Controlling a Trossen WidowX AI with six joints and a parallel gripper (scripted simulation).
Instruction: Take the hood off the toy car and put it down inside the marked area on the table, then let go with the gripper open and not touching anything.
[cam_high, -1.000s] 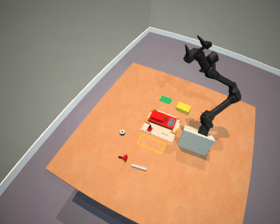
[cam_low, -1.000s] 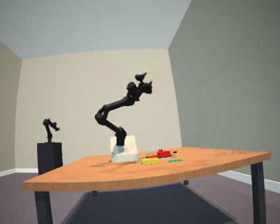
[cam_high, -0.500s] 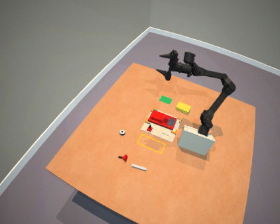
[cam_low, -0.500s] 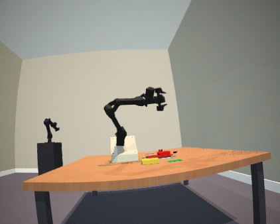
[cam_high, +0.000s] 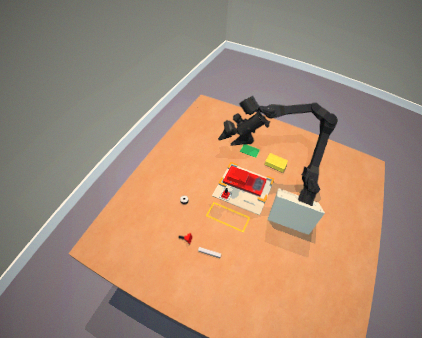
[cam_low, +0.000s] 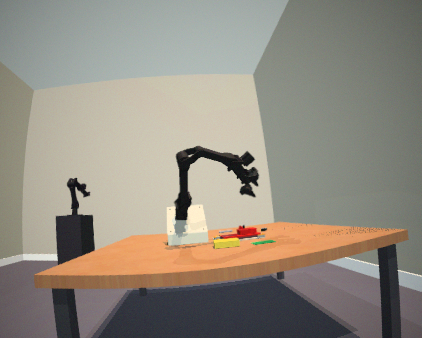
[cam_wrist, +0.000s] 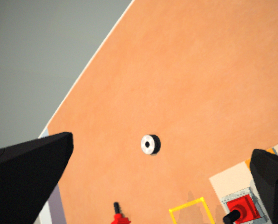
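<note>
The toy car (cam_high: 251, 185) is red, low and long, on a white base among orange corner pieces. A raised red block (cam_high: 237, 175) (cam_low: 246, 231) sits on its left end in the top view. It looks like the hood, but I cannot tell its edges. The marked area is a yellow outline (cam_high: 225, 223) (cam_wrist: 186, 204) on the table, beside the base. My gripper (cam_high: 225, 142) (cam_low: 251, 186) (cam_wrist: 161, 149) is open and empty, high above the table and off to the far side of the car. The car body is out of the wrist view.
A small red piece with a black knob (cam_high: 226, 193) stands on the base. A green plate (cam_high: 249, 150) (cam_low: 263, 242) and a yellow block (cam_high: 276, 162) (cam_low: 226, 243) lie beyond the car. A wheel (cam_high: 184, 200), a red cone-like part (cam_high: 188, 238) and a white bar (cam_high: 209, 252) lie apart.
</note>
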